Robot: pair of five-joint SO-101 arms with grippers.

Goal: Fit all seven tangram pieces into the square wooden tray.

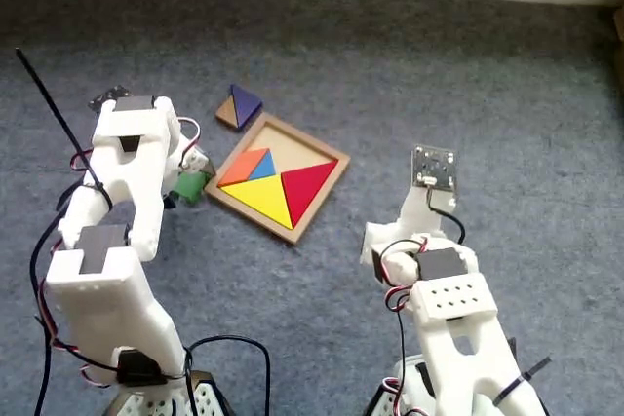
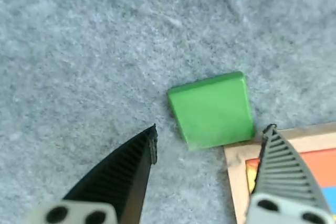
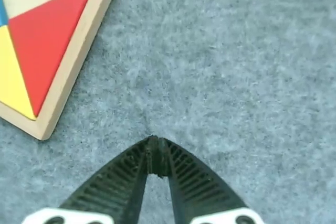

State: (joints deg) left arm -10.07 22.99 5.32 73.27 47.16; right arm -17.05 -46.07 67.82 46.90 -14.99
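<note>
- Tray (image 1: 304,150) sits abt mid grey mat (image 1: 468,75), turned diamond-wise to the arms.
- Done: 4 of 7 pcs in the tray: orange (image 1: 244,165), blue (image 1: 263,165), yellow (image 1: 261,197), red (image 1: 307,187). They look flush, w/ edges meeting.
- Tray's far part is bare wood, so that's the gap for the rest.
- Left to do: 3 pcs out on the mat.
- Green square (image 2: 212,109) lies flat against the tray's left corner, touching or v. nearly touching the rim.
- Purple triangle (image 1: 246,102) and brown pc (image 1: 228,112) sit side by side just off the tray's far-left edge, nr the far corner.
- Left gripper (image 2: 211,129): claw spread wide, tips either side of the green square's near edge, nothing pinched. One tip hangs over the tray rim.
- Right gripper (image 3: 156,153): claw pressed together, empty, over bare mat just beside the tray's right edge by the red pc.
- Judgement: a bit past halfway. The green square looks like the step in hand, w/ purple + brown after.
</note>
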